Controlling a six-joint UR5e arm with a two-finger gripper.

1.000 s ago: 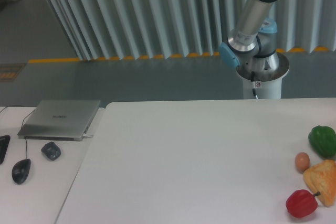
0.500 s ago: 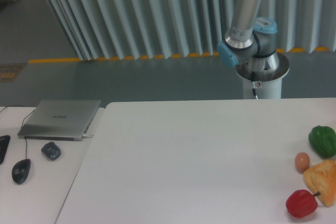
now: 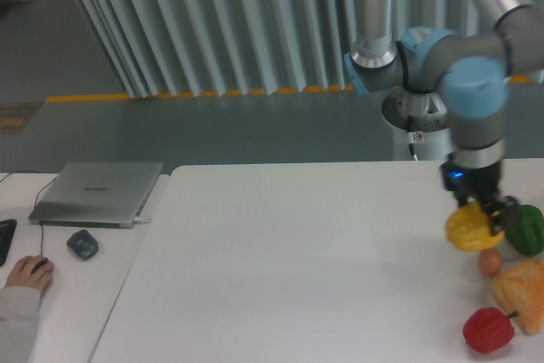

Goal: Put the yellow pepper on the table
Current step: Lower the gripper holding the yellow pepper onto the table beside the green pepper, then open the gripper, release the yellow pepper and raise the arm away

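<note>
Now the gripper (image 3: 482, 217) clamps the yellow pepper (image 3: 467, 229) near the table's (image 3: 297, 278) right edge, beside the green pepper (image 3: 529, 229); bare tabletop stretches left.

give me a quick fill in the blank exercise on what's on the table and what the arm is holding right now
1. The end effector is shut on the ____ pepper.
2. The green pepper sits just to the ____ of the held pepper in the picture.
3. On the small desk, a hand rests on the ____, near the closed laptop.
4. The pepper nearest the bottom edge of the table is ____.

Missing words: yellow; right; mouse; red
</note>
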